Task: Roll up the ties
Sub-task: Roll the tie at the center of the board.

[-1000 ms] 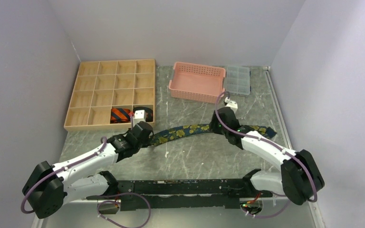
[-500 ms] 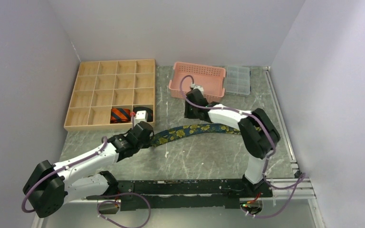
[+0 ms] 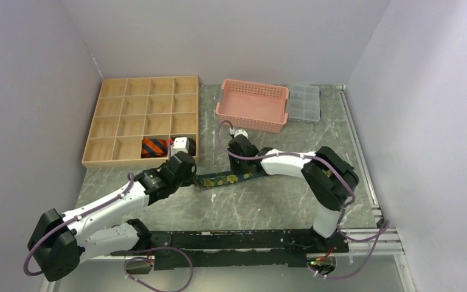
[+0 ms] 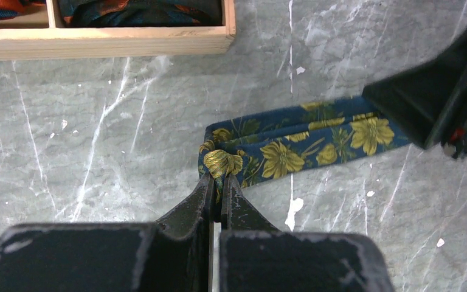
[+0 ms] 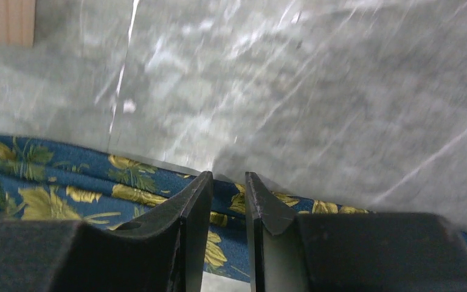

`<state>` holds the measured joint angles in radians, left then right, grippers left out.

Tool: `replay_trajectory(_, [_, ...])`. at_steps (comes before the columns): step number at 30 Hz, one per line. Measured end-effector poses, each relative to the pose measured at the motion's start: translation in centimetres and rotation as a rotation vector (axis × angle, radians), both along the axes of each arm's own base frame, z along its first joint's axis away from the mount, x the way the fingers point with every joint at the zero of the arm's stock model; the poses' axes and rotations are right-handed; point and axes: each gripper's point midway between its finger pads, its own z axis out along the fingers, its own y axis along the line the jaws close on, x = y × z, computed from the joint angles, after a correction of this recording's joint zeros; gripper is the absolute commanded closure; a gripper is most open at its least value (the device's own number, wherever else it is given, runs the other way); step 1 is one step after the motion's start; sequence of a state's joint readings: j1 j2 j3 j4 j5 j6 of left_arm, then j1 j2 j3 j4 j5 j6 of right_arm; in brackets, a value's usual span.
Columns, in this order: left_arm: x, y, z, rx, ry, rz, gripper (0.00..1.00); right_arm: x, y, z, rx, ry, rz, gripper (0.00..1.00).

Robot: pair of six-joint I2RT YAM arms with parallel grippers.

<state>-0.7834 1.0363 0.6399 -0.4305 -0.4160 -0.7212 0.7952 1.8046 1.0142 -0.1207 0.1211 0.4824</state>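
Observation:
The floral tie (image 3: 225, 178) (image 4: 304, 146) (image 5: 67, 182), dark blue with yellow flowers, lies on the marble table between the two arms. My left gripper (image 3: 192, 177) (image 4: 220, 177) is shut on its bunched left end. My right gripper (image 3: 243, 169) (image 5: 228, 177) stands on the tie farther right. Its jaws are a narrow gap apart, and flat fabric shows in the gap. Left of it the tie lies in two layers. The striped tie (image 3: 154, 146) (image 4: 0, 7) sits rolled in a compartment of the wooden tray (image 3: 115, 109). A dark roll with orange (image 4: 140, 9) fills the neighbouring compartment.
The tray's front wall (image 4: 97, 42) runs just beyond the left gripper. A pink basket (image 3: 252, 117) and a clear compartment box (image 3: 304, 102) stand at the back, behind the right arm. Purple walls close in both sides.
My right arm has swung left along the tie, and its jaws have narrowed. The tie's visible stretch is shorter and lies lower. My left gripper has kept its hold in place.

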Motion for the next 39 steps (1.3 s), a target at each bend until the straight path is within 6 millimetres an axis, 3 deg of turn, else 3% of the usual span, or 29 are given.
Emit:
replay_trajectory(7, [-0.2,0.3,0.0,0.009,0.005,0.002,0.97,-5.2,-0.1,0.0,0.021,0.021,0.053,0.69])
replay_trajectory(10, [-0.2,0.4,0.0,0.014,0.003,0.006,0.97,-6.2,0.4,0.1,0.032,0.036,0.063,0.59])
replay_trajectory(15, [-0.2,0.5,-0.2,0.015,0.006,0.007,0.97,-6.8,-1.2,1.0,0.002,0.045,0.01,0.45])
replay_trajectory(20, [-0.8,0.9,-1.1,0.022,0.019,0.009,0.97,-5.4,-3.5,5.5,0.023,-0.056,-0.077,0.45])
replay_trajectory(23, [-0.9,1.0,-1.3,0.018,0.018,0.011,0.97,-5.0,-4.2,6.6,0.022,-0.086,-0.092,0.49])
replay_trajectory(26, [-0.9,0.9,-1.6,0.008,0.018,0.019,0.97,-5.7,-4.5,5.5,-0.001,-0.065,-0.073,0.57])
replay_trajectory(30, [-1.1,1.2,-1.8,0.002,0.022,0.027,0.97,-8.1,-5.0,3.4,-0.02,-0.006,-0.022,0.68])
replay_trajectory(35, [-1.2,1.2,-1.0,-0.031,0.001,0.035,0.97,-9.1,-3.5,2.7,0.011,0.033,0.027,0.72])
replay_trajectory(39, [-1.3,1.2,-0.5,-0.053,-0.01,0.042,0.97,-8.8,-3.4,0.7,-0.018,0.073,-0.003,0.72])
